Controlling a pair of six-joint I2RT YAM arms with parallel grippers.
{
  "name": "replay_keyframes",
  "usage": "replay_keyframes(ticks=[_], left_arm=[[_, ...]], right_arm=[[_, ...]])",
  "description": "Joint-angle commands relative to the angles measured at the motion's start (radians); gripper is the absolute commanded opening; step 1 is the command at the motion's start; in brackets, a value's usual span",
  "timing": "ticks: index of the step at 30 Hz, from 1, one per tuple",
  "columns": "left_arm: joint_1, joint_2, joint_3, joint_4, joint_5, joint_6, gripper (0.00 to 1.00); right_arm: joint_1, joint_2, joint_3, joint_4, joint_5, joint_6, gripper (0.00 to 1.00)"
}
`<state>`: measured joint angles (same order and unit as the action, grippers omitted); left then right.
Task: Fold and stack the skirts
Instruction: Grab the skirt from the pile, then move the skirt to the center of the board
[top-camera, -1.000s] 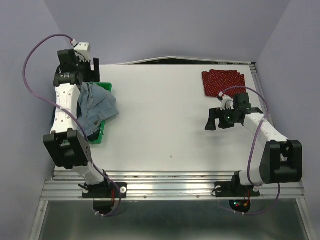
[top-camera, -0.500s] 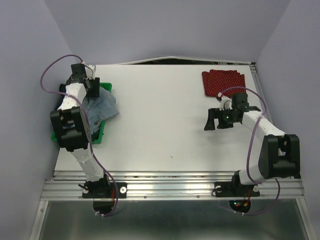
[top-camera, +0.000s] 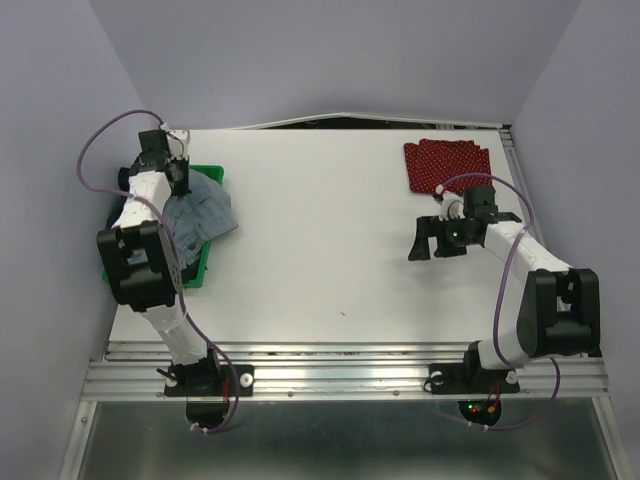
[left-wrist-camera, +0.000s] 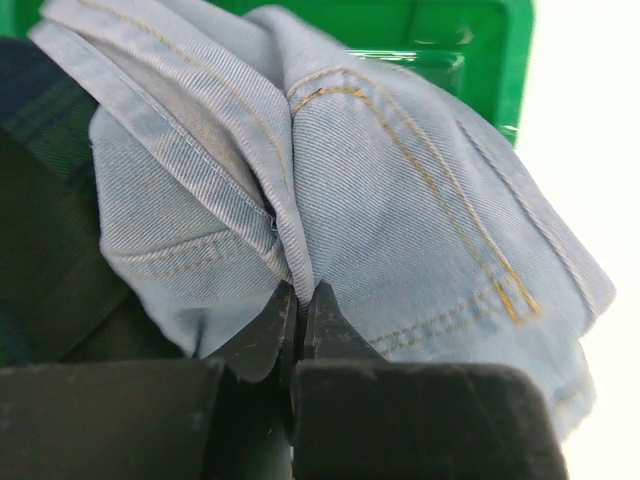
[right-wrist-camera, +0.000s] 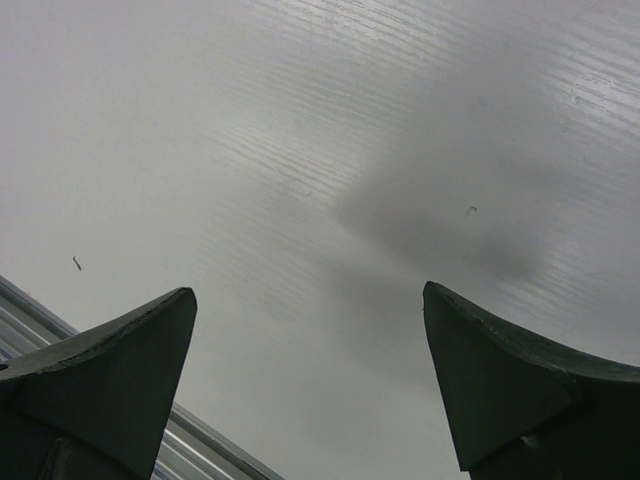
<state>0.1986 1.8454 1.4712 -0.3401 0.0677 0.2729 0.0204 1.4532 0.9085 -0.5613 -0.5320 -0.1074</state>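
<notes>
text on the denim skirt (left-wrist-camera: 400, 200): none I can read, only stitching
marks on the green bin (left-wrist-camera: 480, 40): none legible
writing on the table (top-camera: 320, 220): none readable

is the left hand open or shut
Shut. The left hand pinches a fold of the denim skirt, its tips nearly touching.

One light blue denim skirt (top-camera: 205, 212), one red white-dotted skirt (top-camera: 445, 165), one dark green-navy plaid skirt (left-wrist-camera: 40, 110), three skirts in all, one green plastic bin (top-camera: 197, 268), two arms, left arm (top-camera: 140, 215) and right arm (top-camera: 530, 260), two grippers, left gripper (left-wrist-camera: 300, 300) and right gripper (right-wrist-camera: 310, 295), one white counter (top-camera: 320, 250)
</notes>
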Motion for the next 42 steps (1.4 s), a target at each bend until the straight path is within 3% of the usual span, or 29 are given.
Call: replay_keyframes(ticks=[1,9,16,24,29,31,35,36,39,42], left_arm=[[0.005,-0.244,0.023,-0.016,0.124,0.035,0.0],[-0.137,-0.462,0.161,-0.125,0.24,0.054,0.0],[-0.373,-0.534,0.114,-0.135,0.274,0.017,0.0],[-0.608,-0.372,-0.018,-0.074,0.287,0.015,0.0],[-0.702,-0.142,0.107,-0.036,0.305,-0.029,0.05],[-0.712,-0.023,0.222,-0.051,0.363,-0.047,0.19],[-0.716,0.142,0.424,-0.155,0.415,-0.046,0.73],[-0.712,0.152,0.452,-0.18,0.406,-0.038,0.79],[-0.679,0.079,0.436,-0.208,0.385,-0.009,0.82],[-0.61,-0.09,0.257,-0.185,0.362,0.031,0.83]], right_arm=[[-0.004,-0.04,0.055,0.012,-0.017,0.006,1.0],[-0.004,-0.044,0.122,0.017,-0.049,0.014,1.0],[-0.004,-0.066,0.158,0.014,-0.065,0.017,1.0],[-0.004,-0.079,0.141,0.017,-0.071,-0.005,1.0],[-0.004,-0.048,0.133,0.015,-0.103,-0.002,1.0],[-0.004,-0.031,0.132,0.008,-0.14,0.0,1.0],[-0.004,-0.017,0.096,0.035,-0.196,0.053,0.99],[-0.004,-0.017,0.077,0.061,-0.209,0.073,0.98],[0.006,-0.024,-0.006,0.194,-0.223,0.182,0.91],[0.015,-0.002,-0.046,0.303,-0.214,0.262,0.82]])
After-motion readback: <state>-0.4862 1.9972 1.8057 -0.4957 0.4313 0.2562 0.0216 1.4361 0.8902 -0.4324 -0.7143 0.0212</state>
